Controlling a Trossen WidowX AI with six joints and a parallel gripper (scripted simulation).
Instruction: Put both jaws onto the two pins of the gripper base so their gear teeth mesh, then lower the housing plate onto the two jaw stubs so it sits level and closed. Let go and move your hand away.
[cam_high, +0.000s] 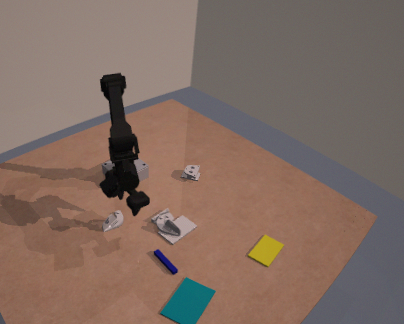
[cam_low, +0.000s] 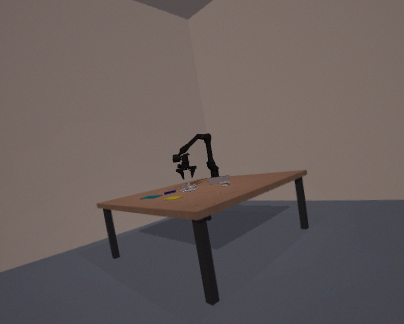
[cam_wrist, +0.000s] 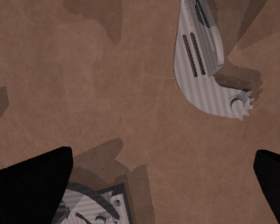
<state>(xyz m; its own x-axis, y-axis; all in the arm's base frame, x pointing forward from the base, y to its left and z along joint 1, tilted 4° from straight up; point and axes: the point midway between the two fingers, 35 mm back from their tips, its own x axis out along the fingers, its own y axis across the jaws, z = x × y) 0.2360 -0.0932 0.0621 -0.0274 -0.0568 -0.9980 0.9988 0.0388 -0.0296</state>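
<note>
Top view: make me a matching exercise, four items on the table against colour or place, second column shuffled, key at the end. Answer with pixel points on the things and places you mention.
Column 1
1. Loose jaw (cam_high: 113, 221) (cam_wrist: 197, 92)
2. Bar (cam_high: 165, 261) (cam_low: 170, 192)
3. Larger flat sheet (cam_high: 188, 301) (cam_low: 151, 197)
4. Smaller flat sheet (cam_high: 266, 250) (cam_low: 173, 198)

Column 2
A. Teal
B. Yellow
C. On the table, off the gripper base (cam_high: 184, 231)
D. Dark blue

Pairs: 1-C, 2-D, 3-A, 4-B
</note>
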